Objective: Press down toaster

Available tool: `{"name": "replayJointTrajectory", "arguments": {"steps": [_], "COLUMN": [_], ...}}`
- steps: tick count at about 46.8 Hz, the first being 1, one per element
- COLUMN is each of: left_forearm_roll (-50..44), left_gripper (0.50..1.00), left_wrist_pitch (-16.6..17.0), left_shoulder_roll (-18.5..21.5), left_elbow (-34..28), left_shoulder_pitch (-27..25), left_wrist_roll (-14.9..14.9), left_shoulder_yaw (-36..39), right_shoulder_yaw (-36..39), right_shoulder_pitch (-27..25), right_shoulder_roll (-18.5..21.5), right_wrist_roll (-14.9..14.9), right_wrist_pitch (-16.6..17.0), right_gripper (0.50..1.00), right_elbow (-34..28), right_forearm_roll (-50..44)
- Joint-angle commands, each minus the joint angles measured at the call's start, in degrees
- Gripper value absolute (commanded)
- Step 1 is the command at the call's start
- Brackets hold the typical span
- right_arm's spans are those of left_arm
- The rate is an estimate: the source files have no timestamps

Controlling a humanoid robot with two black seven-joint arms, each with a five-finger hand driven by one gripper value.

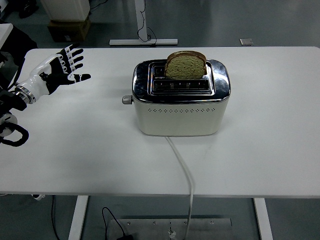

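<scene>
I am holding my left hand (59,71) over the table's (75,150) left side, fingers spread and gripping nothing, well apart from the cream toaster (181,99) carrying a bread slice (185,65) mid-table.

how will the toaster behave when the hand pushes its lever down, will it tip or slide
The toaster looks wide, squat and flat-based, so it will probably not tip. Its lever sticks out of the left end, so a slanted push might slide it on the smooth table. The upright bread should sink.
</scene>
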Motion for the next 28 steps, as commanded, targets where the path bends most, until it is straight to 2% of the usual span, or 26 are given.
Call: {"name": "replayJointTrajectory", "arguments": {"steps": [1, 14, 28], "left_forearm_roll": [2.7, 11.5, 21.1], "left_gripper": [1.0, 1.0, 1.0], "left_wrist_pitch": [-0.1, 0.0, 0.1], "left_shoulder_roll": [0.7, 4.1, 5.5], "left_elbow": [-1.8, -8.7, -10.6], "left_shoulder_pitch": [0.2, 2.8, 3.5], "left_wrist_roll": [0.0, -0.1, -0.3], "left_shoulder_yaw": [0.0, 0.0, 0.0], "right_shoulder_yaw": [0.0, 0.1, 0.0], "right_shoulder_pitch": [0.0, 0.0, 0.0], "right_shoulder_roll": [0.0, 0.0, 0.0], "right_wrist_roll": [0.0, 0.0, 0.0], "right_wrist_pitch": [0.0, 0.0, 0.0], "right_gripper": [0.998, 0.998, 0.998], "right_elbow": [0.0, 0.0, 0.0], "right_forearm_roll": [0.0, 0.0, 0.0]}}
